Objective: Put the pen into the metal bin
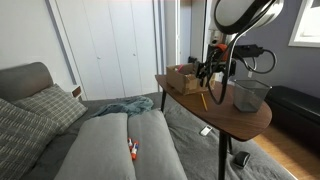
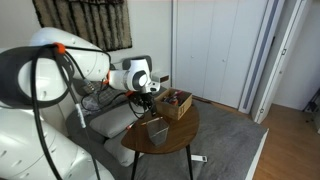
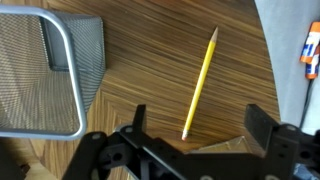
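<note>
Your fingers stood spread above the pen, which lay flat on the worktop beside the metal bin. So thin, it could have rolled or slipped from an off-centre pinch.

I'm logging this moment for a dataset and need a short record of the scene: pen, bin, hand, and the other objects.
pen: yellow, lying flat on the wooden table, outside the bin
metal bin: mesh, upright on the table, beside the pen, not touching it
hand: open, above one end of the pen, holding nothing
brown box: on the same table, apart from the bin
red-orange and white item: on the grey couch
task state: pen not yet in the bin
</note>
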Robot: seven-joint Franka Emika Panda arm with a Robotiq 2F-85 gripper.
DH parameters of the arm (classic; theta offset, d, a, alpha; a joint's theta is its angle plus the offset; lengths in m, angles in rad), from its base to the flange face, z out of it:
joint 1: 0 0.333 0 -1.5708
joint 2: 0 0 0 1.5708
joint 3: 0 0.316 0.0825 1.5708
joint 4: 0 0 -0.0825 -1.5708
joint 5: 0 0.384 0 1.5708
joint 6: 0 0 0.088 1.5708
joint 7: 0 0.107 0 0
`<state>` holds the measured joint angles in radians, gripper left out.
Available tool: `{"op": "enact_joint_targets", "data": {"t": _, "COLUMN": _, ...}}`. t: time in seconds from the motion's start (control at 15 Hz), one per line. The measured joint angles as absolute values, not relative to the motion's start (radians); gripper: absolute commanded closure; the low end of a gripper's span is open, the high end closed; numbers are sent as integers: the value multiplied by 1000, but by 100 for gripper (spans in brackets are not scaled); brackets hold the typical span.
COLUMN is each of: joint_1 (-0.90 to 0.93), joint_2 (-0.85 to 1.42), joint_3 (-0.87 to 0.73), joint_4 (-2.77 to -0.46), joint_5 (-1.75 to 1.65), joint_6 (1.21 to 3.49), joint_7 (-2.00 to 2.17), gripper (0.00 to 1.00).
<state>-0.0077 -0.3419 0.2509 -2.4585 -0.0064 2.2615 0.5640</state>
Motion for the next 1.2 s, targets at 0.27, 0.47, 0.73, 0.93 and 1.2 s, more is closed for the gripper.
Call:
{"op": "enact_joint_targets", "data": {"t": 0.27, "joint_1": 7, "joint_2": -246, "joint_3": 236, "joint_4": -2455, "joint_5": 32, "joint_6": 2337, "joint_7": 562, "gripper": 0}}
{"op": "enact_joint_targets", "data": {"t": 0.47, "joint_1": 7, "joint_2": -188, "joint_3": 231, "joint_4": -2455, "joint_5": 33, "joint_6": 2360, "joint_7": 563, "gripper": 25}}
{"op": "enact_joint_targets", "data": {"t": 0.73, "joint_1": 15, "joint_2": -141, "joint_3": 215, "joint_4": -2451, "joint_5": 36, "joint_6": 2366, "joint_7": 563, "gripper": 52}}
{"op": "enact_joint_targets", "data": {"t": 0.93, "joint_1": 30, "joint_2": -134, "joint_3": 204, "joint_4": -2443, "joint_5": 51, "joint_6": 2366, "joint_7": 562, "gripper": 73}}
{"op": "enact_joint_targets", "data": {"t": 1.2, "joint_1": 45, "joint_2": -134, "joint_3": 195, "joint_4": -2435, "joint_5": 78, "joint_6": 2362, "joint_7": 555, "gripper": 99}}
